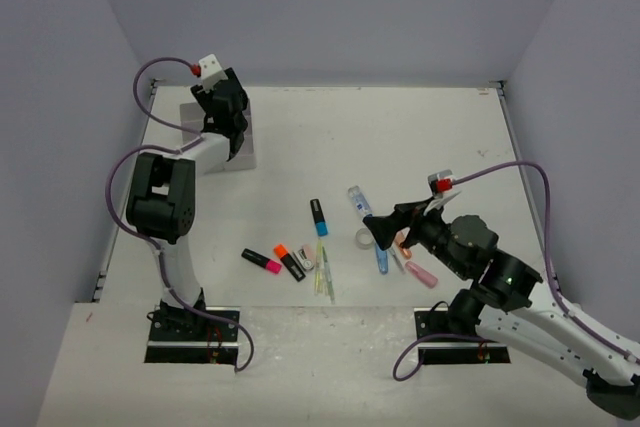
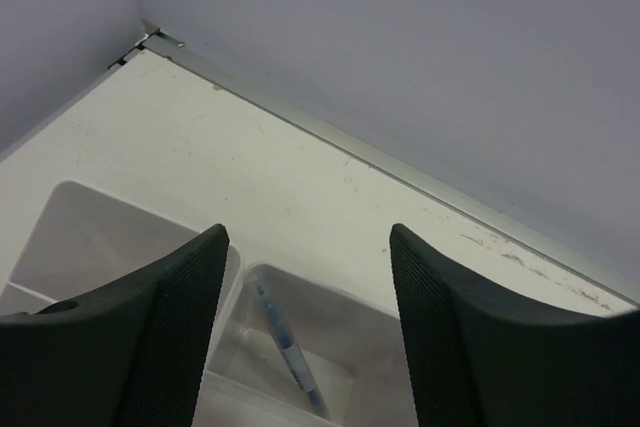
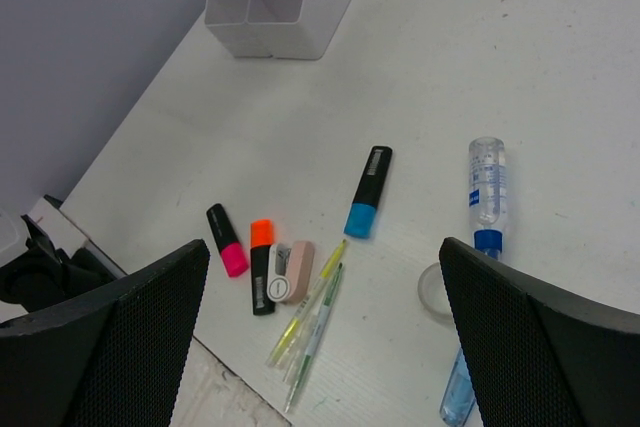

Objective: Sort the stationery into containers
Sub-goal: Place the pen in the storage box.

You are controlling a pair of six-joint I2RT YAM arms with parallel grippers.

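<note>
Apparently at a drop-off. Over the six-compartment tray (image 1: 246, 155) at the upper left of the overhead view with the left tool (image 1: 222, 112), fingers apart and gripping nothing. From the left wrist, a thin bluish pen (image 2: 290, 357) lying slantwise inside the compartment right below that gap, clear of both fingers. To the lower left of that frame, a neighbouring compartment with nothing visible in the part shown.

Hovering over the loose stationery at the centre-right of the table (image 1: 400, 137) with the right tool (image 3: 322, 247), fingers spread wide, nothing between them. Below it in the right-wrist frame, from left to right:
- pink-ended highlighter (image 3: 227, 240);
- orange-ended highlighter (image 3: 262, 267) touching a pale pink stapler (image 3: 292, 270);
- two thin yellow-green pens (image 3: 310, 322) side by side;
- blue-ended highlighter (image 3: 368, 190) set apart higher up;
- clear tape ring (image 3: 435, 292) just beside a blue-capped tube (image 3: 487, 187).

All of these well apart from the tray, at the top of that frame.

So likely early in the sort, with most pieces left on the table. Next, probably: lift the left arm clear of the tray rim, or lower the right tool onto one item. Calls for squaring the fingers across a barrel, and for care with the touching highlighter and stapler, likely to shift together.

No writing legible anywhere: faint print on the tube, a small white label on the stapler, a pale mark on the blue-ended highlighter's barrel, all too small to read.
</note>
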